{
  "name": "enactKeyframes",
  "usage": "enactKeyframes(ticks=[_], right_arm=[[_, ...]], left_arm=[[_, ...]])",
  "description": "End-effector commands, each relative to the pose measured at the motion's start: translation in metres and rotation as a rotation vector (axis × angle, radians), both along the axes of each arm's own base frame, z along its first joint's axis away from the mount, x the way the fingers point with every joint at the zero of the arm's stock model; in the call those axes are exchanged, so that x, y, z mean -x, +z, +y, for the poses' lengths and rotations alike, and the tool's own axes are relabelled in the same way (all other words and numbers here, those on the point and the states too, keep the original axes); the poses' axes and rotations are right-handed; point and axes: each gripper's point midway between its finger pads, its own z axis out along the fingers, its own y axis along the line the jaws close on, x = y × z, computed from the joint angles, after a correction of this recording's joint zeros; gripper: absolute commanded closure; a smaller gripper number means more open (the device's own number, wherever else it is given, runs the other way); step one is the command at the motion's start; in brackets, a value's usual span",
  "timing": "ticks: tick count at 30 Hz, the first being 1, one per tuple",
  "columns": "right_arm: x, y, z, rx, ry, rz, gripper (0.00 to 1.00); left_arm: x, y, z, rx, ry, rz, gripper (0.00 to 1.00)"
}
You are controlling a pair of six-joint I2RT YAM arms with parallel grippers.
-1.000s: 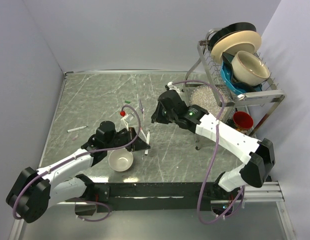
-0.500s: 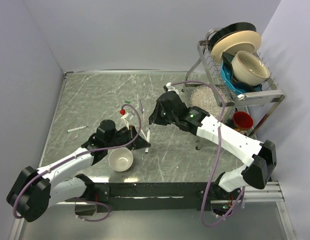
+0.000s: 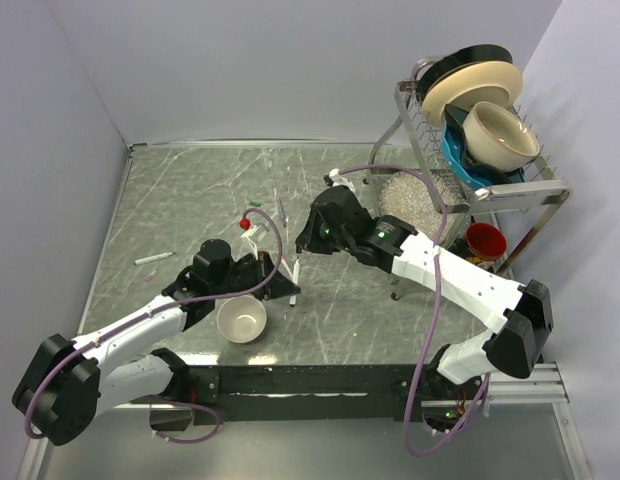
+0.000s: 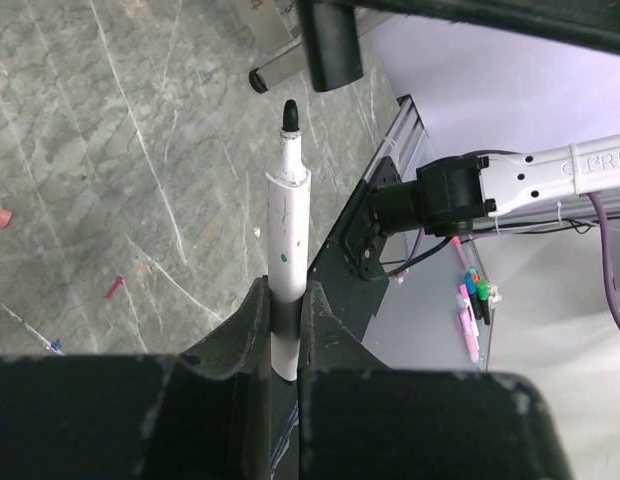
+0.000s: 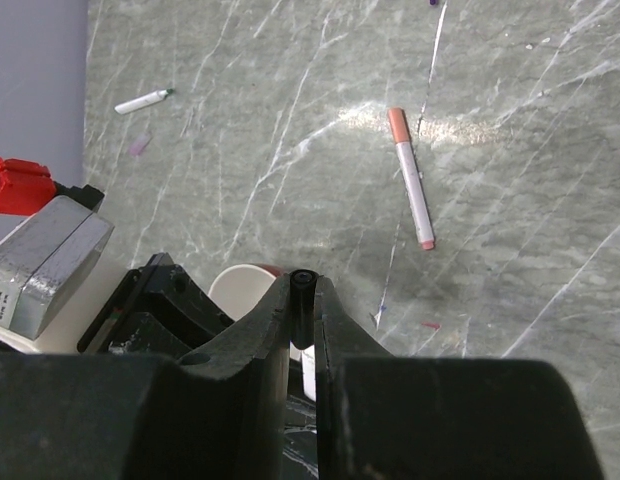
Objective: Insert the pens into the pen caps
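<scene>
My left gripper (image 4: 286,312) is shut on a white pen (image 4: 287,225) and holds it upright, its bare black tip (image 4: 288,115) pointing up. In the top view this gripper (image 3: 282,284) sits just right of the white bowl, with the pen (image 3: 295,272) at its tip. My right gripper (image 5: 304,300) is shut on the black cap (image 5: 305,285) and hovers just above and behind the pen; in the top view it (image 3: 306,238) is close to the pen's tip. A second pen with an orange-red end (image 5: 410,178) and a third with a green end (image 5: 142,101) lie on the table. A green cap (image 3: 255,205) lies further back.
A white bowl (image 3: 241,320) stands near the left gripper. A dish rack (image 3: 535,185) with plates and bowls stands at the back right, with a red cup (image 3: 484,240) and a clear textured dish (image 3: 410,195) under it. A purple cable (image 3: 275,235) loops over the table's middle.
My right gripper has moved a little to the left with the black cap, closer to the tip of the held pen. The left gripper has barely moved.
</scene>
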Motion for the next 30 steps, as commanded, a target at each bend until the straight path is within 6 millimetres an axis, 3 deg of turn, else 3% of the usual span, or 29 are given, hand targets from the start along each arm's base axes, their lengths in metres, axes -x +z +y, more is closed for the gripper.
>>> enactKeyframes(ticks=[1,20,30], right_arm=[[0.001,0.013,-0.001,-0.028,-0.005,-0.037,1.00],[-0.001,0.011,0.001,-0.026,-0.004,-0.036,1.00],[0.009,0.006,0.004,-0.036,0.011,-0.019,1.00]], left_arm=[[-0.006,0.029,-0.004,0.043,-0.002,-0.096,0.99],[-0.005,0.033,-0.004,0.051,-0.007,-0.110,0.99],[-0.007,0.034,-0.004,0.048,-0.003,-0.113,0.99]])
